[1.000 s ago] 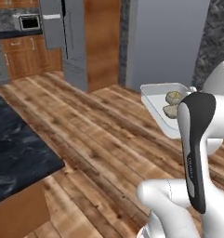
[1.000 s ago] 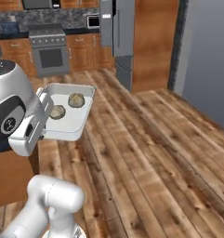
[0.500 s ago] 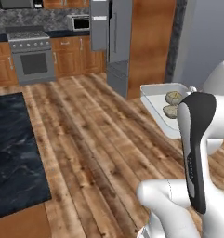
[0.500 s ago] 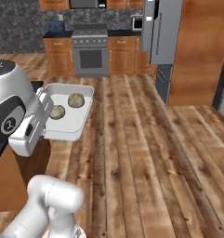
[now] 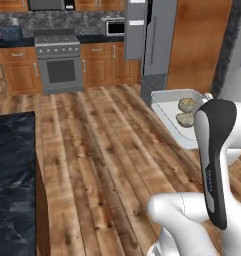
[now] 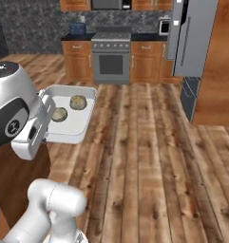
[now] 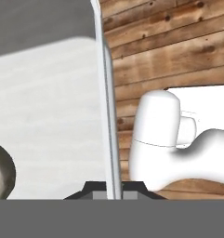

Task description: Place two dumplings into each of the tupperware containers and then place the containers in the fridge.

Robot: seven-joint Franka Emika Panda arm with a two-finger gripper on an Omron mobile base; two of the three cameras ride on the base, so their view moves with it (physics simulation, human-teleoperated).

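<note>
Wood floor [image 6: 154, 156] below — gripper [image 7: 112, 193] pinching tray [image 6: 82, 121] rim, arm raised.

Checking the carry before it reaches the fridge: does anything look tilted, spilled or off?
Nothing stands out. The tool is shut on the rim of the tupperware container, held roughly level above the wood floor, with both dumplings inside it.

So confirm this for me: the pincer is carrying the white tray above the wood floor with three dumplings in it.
Not quite: the tray holds two dumplings, not three, as the right base view shows. The rest stands: the pincer is shut on its rim and carries it above the wood floor.
</note>
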